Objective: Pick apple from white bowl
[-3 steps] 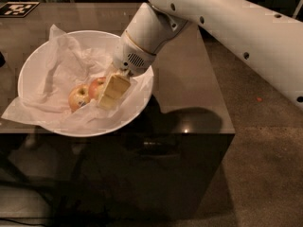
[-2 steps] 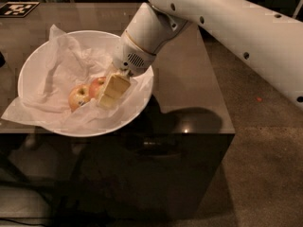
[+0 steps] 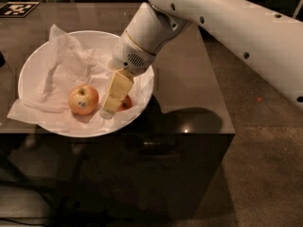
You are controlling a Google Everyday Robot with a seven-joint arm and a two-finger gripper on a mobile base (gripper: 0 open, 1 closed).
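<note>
2 apples sit in the white bowl [image 3: 29,74] on its crumpled paper [image 3: 61,65], atop a dark table [image 3: 189,79]. We see the apple [image 3: 84,100], sticker facing us, left of the gripper [image 3: 111,107], apart from it. The gripper reaches into the bowl, partly covering the redder apple [image 3: 126,103]. We cannot tell whether it is open or closed.

Gripper [image 3: 109,110] low inside white bowl [image 3: 90,130] on dark surface [image 3: 189,93], just right of apple [image 3: 84,100]; redder apple [image 3: 126,103] partly hidden behind it.
</note>
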